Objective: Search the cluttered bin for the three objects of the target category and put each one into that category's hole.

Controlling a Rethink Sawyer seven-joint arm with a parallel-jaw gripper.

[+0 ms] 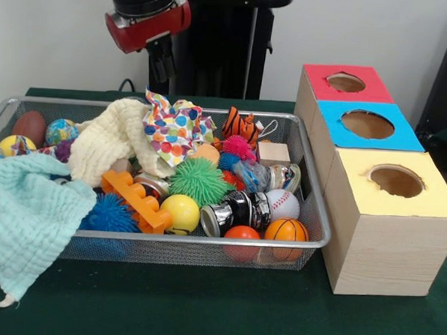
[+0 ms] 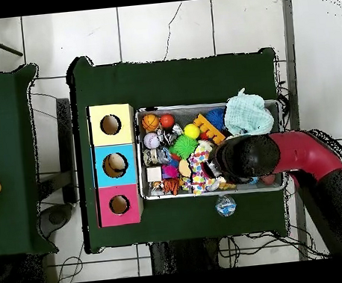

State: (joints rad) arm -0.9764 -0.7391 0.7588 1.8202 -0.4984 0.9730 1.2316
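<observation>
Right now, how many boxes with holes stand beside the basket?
3, in a row beside the basket: the yellow box nearest the camera, the blue box in the middle, the red box farthest back.

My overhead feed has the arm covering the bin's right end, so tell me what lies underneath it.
Observer: In the front view, a cream knitted cloth is heaped there inside the cluttered bin.
Operator: Report whether the arm touches that cloth.
Observer: No. The arm's red and black end hangs well above the bin, clear of the cloth.
Operator: Now check the mint cloth's outer edge.
Observer: The mint cloth drapes over the bin's rim and hangs down outside the mesh wall.
</observation>
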